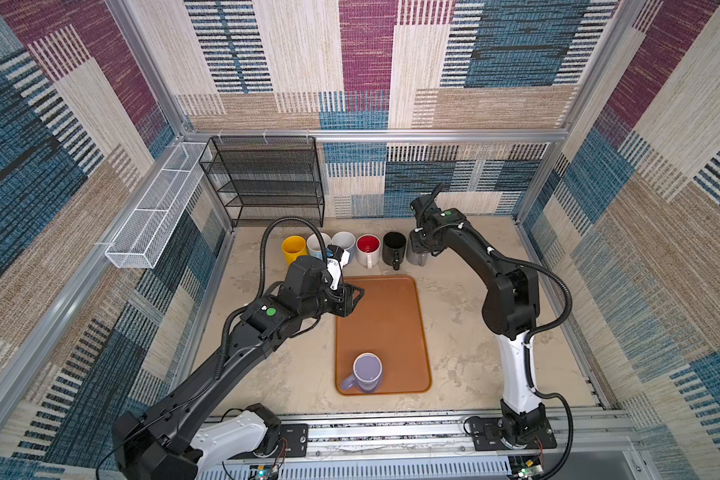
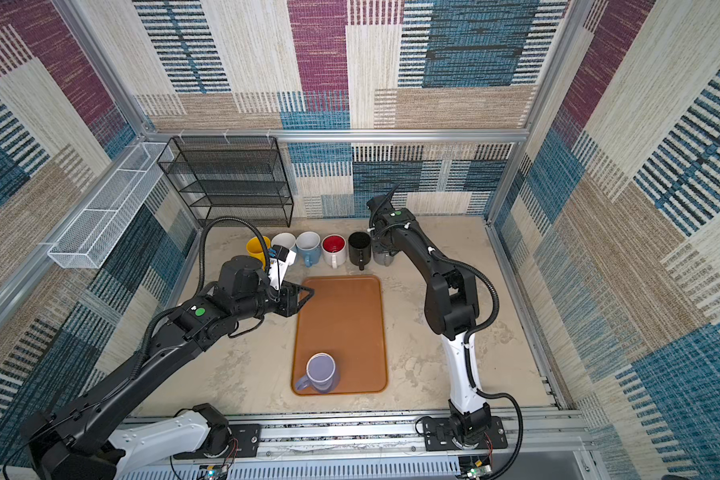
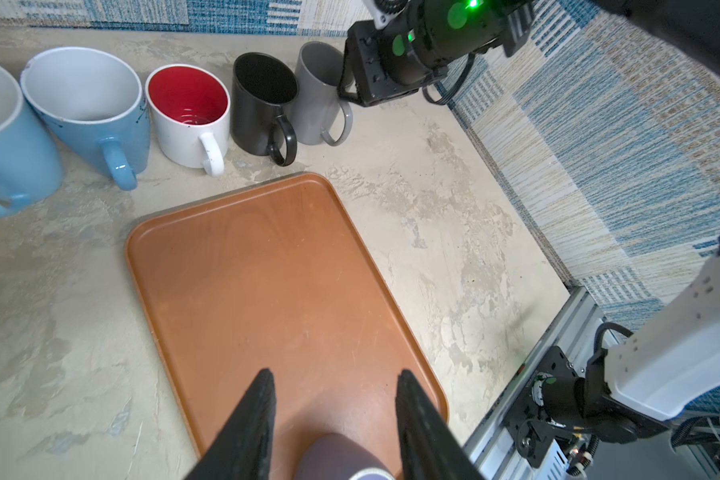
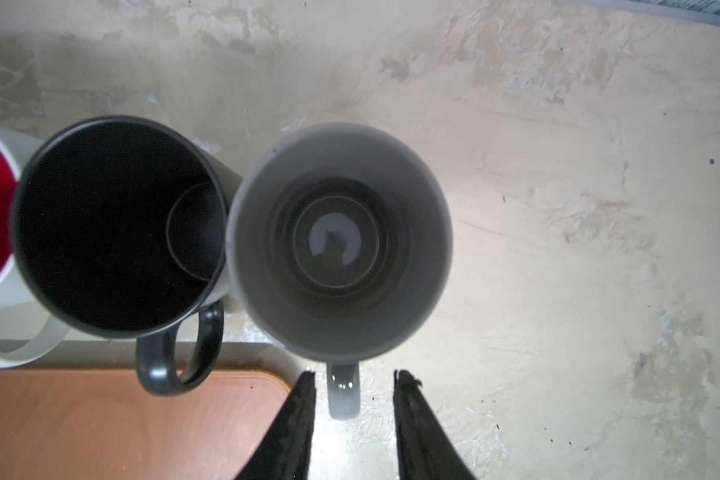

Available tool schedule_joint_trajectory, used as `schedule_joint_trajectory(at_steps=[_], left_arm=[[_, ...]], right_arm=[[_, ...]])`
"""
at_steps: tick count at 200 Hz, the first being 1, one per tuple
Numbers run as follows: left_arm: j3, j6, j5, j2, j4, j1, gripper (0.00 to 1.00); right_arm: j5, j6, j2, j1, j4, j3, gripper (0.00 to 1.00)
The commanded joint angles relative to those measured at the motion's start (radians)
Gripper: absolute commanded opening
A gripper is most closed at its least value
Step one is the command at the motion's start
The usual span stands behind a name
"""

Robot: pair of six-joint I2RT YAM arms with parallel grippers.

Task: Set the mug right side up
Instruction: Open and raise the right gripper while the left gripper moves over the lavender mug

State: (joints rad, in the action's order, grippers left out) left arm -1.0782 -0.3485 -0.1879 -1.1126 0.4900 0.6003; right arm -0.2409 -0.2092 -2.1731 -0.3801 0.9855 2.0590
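right gripper (image 4: 354, 374): black tapered jaws apart | grey mug (image 4: 337, 241): glossy, cylindrical, upright

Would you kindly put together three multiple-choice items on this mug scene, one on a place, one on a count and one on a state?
1. The lavender mug stands: A) on the brown tray; B) left of it; C) right of it.
2. Mugs in the back row: A) four; B) six; C) eight.
3. At the grey mug's handle, the right gripper is: A) shut on it; B) open, a finger each side; C) shut beside it.
Answers: 1 A, it sits at the tray's near end; 2 B, yellow through grey makes six; 3 B, the right wrist view shows gaps on both sides of the handle.
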Motion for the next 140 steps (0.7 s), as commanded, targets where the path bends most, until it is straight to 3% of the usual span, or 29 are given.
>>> schedule_joint_trajectory(at_steps=[1,66,140], left_arm=[[-0.023,-0.036,0.031,0.009,0.140,0.001,0.45],[0.017,-0.130,0.075,0.085,0.371,0.009,0.41],[0.104,-0.184,0.024,0.110,0.431,0.051,0.39]], right_arm=[[-0.005,-0.003,0.052,0.000,-0.038,-0.041,0.36],[0.104,-0.003,0.293,-0.001,-0.225,-0.297,0.36],[0.211,-0.079,0.630,0.000,-0.470,-0.693,0.35]])
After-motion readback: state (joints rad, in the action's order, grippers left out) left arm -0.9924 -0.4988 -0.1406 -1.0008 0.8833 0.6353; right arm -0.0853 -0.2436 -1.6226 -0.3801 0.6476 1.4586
